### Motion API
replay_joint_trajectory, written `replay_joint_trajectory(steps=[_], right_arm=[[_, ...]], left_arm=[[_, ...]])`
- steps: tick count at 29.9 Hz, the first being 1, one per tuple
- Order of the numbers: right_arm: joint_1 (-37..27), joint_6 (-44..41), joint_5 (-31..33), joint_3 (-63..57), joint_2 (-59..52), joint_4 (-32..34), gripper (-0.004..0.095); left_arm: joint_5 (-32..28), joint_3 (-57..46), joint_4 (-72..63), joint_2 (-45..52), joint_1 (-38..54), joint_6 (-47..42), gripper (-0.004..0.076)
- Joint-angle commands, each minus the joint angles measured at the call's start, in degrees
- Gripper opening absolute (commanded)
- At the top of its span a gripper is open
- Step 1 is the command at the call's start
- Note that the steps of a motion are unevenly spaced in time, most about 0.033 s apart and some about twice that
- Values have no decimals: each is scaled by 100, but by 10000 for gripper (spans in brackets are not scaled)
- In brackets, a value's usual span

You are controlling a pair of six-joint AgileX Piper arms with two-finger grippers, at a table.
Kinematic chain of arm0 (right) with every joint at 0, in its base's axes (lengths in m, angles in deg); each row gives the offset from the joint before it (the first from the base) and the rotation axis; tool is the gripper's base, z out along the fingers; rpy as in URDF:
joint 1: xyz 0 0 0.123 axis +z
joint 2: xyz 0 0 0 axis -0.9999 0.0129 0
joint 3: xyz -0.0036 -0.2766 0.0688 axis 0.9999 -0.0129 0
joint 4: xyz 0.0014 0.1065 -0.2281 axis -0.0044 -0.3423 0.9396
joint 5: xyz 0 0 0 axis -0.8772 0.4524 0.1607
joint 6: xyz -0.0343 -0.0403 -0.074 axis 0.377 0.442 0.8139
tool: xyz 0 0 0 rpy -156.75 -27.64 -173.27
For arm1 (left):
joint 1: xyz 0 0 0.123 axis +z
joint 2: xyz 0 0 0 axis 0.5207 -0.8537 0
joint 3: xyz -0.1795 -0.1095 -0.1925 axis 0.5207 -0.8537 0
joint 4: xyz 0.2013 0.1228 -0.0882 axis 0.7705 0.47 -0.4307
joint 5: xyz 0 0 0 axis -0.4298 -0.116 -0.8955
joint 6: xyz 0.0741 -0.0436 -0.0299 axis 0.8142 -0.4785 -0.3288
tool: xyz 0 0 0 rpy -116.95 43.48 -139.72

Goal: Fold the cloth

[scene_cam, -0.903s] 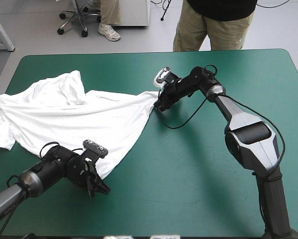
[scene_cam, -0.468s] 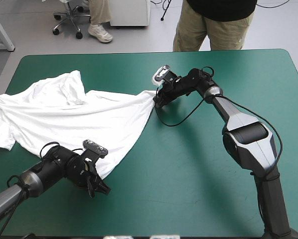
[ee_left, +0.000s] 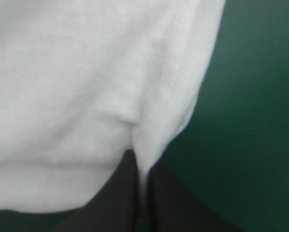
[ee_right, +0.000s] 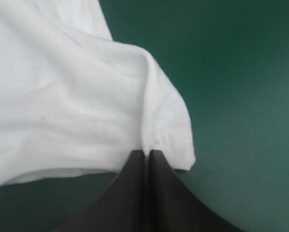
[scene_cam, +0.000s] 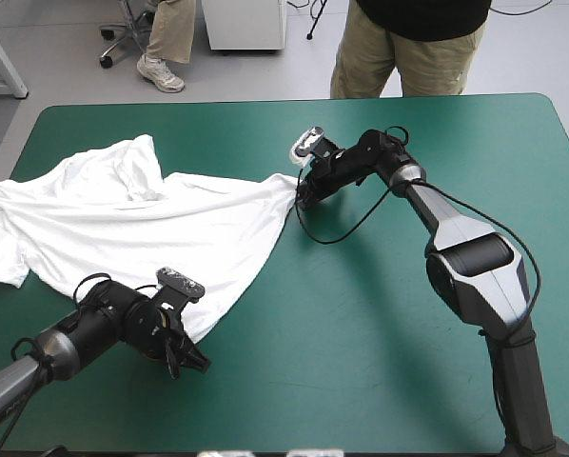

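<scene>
1. Grip, left: the left gripper (ee_left: 142, 166) is all but closed on the T-shirt (scene_cam: 142, 224), with a thin ridge of hem pinched between its black fingers at the shirt's near corner.
2. Grip, right: the right gripper (ee_right: 147, 154) is clamped the same way on the far hem corner, and the stitched edge sits right at its fingertips.
3. Position: the T-shirt lies spread but rumpled over the left half of the teal-green cover (scene_cam: 408, 362). Its hem edge runs slantwise between the two grippers and one sleeve reaches the table's left edge.
4. Change: against the earlier frames, the right gripper has crept only slightly toward the shirt and the left arm has barely shifted. The cloth's outline matches.
5. Reading: both corner grasps look settled and no fold has started, so the task is judged to be at an early stage.
6. Next move, as judged: lift both corners together and carry the hem toward the collar side.
7. Risk: the right gripper holds close to the edge, so a sharp pull might slip the hem out.
</scene>
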Motion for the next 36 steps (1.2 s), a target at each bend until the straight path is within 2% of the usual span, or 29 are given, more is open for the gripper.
replay_joint_trajectory(steps=[1, 8, 13, 17, 20, 28, 33, 36], right_arm=[[-26, -204, 475, 129, -682, 30, -10], [-39, -495, 1109, 129, -1538, -6, -11], [-39, -713, 1397, 129, -2227, 71, -11], [-39, -868, 1378, 129, -2892, 268, -11], [-39, -898, 1209, 129, -3496, 317, -12], [-39, -1090, 161, 129, -4966, 306, -13], [-39, -1160, -680, 151, -5762, 279, -13], [-39, -1225, -862, 371, -6091, 270, -13]], left_arm=[[-59, -88, -669, 192, -31, -77, -9], [58, 399, -643, 949, -7, -93, -9], [473, 1228, -273, 1427, -7, -127, -9], [1033, 2187, 571, 1613, -7, -206, -9], [1283, 3071, 1157, 1641, -7, -217, -9], [1077, 5333, 1955, 1416, -7, -55, -9], [1007, 7105, 1974, 875, -7, 484, -9], [1007, 8157, 1928, 458, -7, 753, -9]])
